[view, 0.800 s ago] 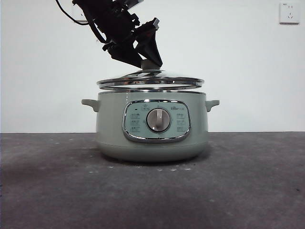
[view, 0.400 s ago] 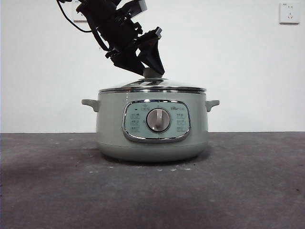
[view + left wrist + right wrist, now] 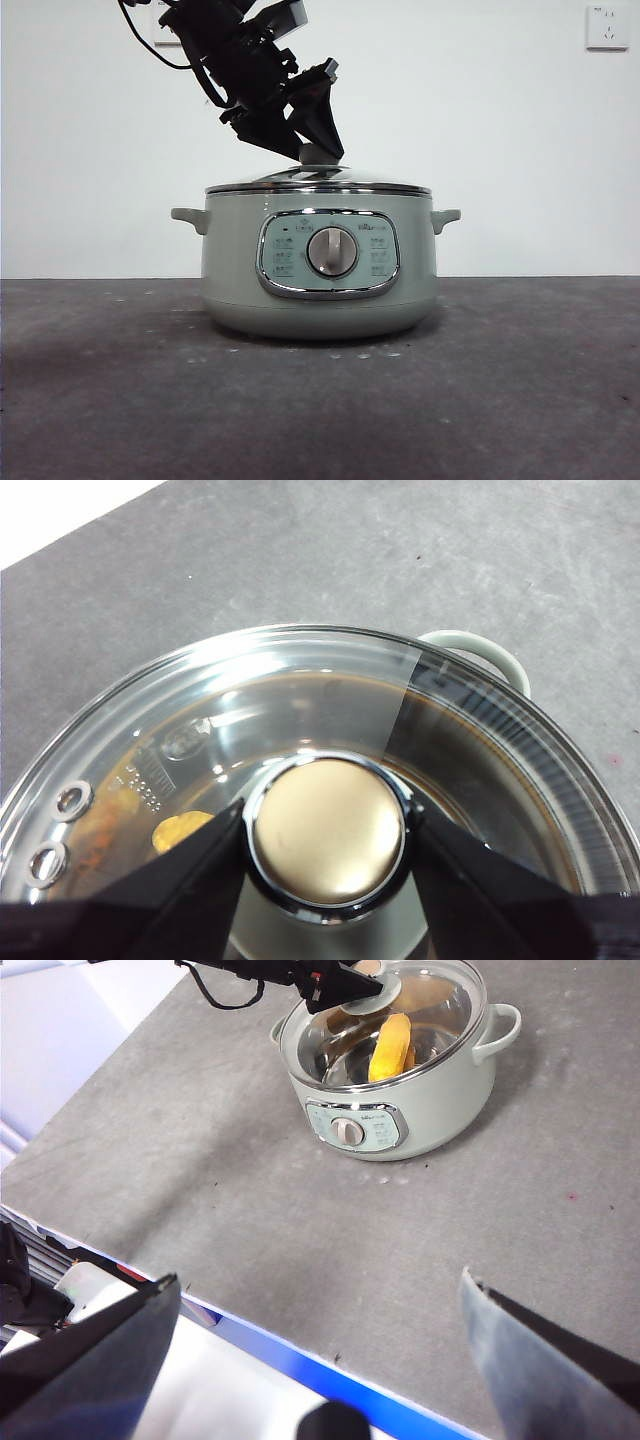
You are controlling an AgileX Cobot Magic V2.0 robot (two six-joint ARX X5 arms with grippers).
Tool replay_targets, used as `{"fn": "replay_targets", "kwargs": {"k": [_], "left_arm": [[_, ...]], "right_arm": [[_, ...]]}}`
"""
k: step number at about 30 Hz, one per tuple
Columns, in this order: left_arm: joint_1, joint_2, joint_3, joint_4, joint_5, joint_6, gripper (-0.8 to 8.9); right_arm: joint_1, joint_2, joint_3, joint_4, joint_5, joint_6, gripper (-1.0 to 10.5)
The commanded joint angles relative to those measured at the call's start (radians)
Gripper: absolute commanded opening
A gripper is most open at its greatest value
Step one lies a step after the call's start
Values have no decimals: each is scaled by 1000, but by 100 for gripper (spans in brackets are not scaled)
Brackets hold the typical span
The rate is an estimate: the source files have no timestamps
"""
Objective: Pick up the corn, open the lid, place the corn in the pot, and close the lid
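Corn (image 3: 390, 1047) is seen lying inside the pot (image 3: 320, 270), under the lid (image 3: 318, 183) seated on the rim. The lid's knob (image 3: 328, 829) is gripped by the left gripper (image 3: 328, 840); the right gripper (image 3: 320, 1310) is held wide and well apart. If the knob is released off-centre or dragged on withdrawal, the lid may be tilted or unseated.

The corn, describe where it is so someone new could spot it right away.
Find the sage-green pot on the grey table; its glass lid is on, with the left hand at the knob. The corn lies inside, seen through the glass: the only yellow-orange thing there.
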Motion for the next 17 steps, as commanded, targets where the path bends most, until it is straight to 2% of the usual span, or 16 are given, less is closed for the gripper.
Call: {"fn": "replay_targets", "kwargs": {"k": [1,2,6,7,17], "left_arm": [[-2,6,8,-10,8,-5,30],[-2,6,8,-10,9,-4,77],[-2,6,8,-10,8,-4,377],[-1,6,8,-10,8,-4,409],[9,-24,14,-11,9,-15,409]], "right_arm": [[1,-2,-9,-26,4,0,469],[1,-2,-9,-26,4,0,469],[1,-2,-9,-26,4,0,469],[1,-2,-9,-26,4,0,469],[1,-2,-9,-26,4,0,469]]}}
